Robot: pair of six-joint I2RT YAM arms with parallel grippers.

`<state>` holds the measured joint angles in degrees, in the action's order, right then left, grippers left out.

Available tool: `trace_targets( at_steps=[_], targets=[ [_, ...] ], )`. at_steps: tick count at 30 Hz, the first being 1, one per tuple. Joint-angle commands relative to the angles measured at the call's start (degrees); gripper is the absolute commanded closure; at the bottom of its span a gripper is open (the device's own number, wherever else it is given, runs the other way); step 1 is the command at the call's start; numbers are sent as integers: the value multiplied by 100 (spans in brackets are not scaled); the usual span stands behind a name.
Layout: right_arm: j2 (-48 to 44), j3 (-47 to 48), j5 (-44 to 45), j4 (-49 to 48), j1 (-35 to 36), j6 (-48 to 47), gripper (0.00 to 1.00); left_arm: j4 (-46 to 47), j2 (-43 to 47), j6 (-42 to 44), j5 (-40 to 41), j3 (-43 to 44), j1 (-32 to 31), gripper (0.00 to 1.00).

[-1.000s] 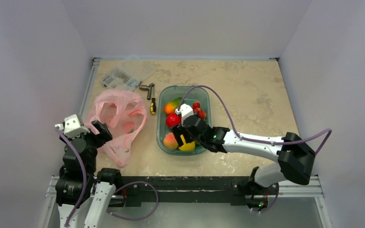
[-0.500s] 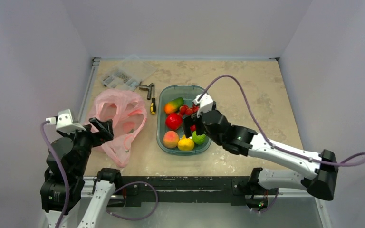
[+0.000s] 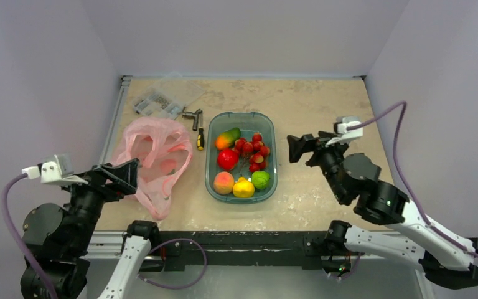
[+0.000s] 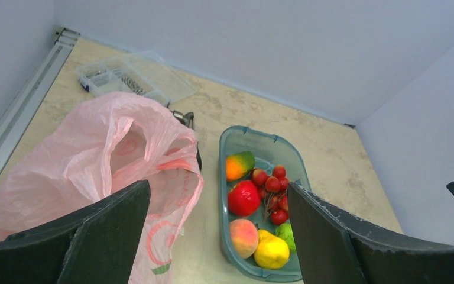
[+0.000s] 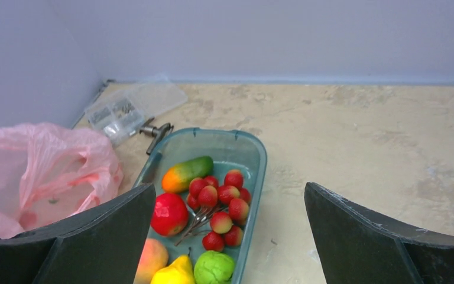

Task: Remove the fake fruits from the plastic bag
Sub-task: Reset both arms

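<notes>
Beige marbled tabletop [image 3: 323, 106], lilac walls [image 3: 243, 31] three sides; plastic bag [image 3: 155, 159] lying left.

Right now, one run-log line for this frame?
left gripper: open, empty | right gripper: open, empty | glossy plastic fruits: in teal see-through tub | crinkly pink plastic bag: slack, left of tub

Pink and see-through, the plastic bag [image 3: 152, 156] carries a red print with a touch of green, and at its three o'clock sits the teal tub [image 3: 243, 116]. Inside the tub, the round red fruit [image 3: 227, 159] gleams at centre, the red bunch [image 3: 252, 149] is at one o'clock, the green-to-orange mango [image 3: 228, 137] at eleven, and the peach-orange one [image 3: 223, 183], yellow one [image 3: 243, 187] and green one [image 3: 261, 180] run along six. All of it rests on a beige, marbled table [image 3: 323, 106].
</notes>
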<state>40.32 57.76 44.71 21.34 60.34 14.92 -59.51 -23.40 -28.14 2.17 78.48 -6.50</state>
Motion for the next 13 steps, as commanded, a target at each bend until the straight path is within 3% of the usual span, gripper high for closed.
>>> trace_targets(
  at_steps=[1, 13],
  targets=[
    [-578, 141, 640, -136, -4, -423, 1, -64, -44, -155, 105, 412, -3, 15],
    [-1526, -386, 1126, -894, -5, -1015, 1, 85, -24, -217, 109, 122, -2, 15]
  ],
)
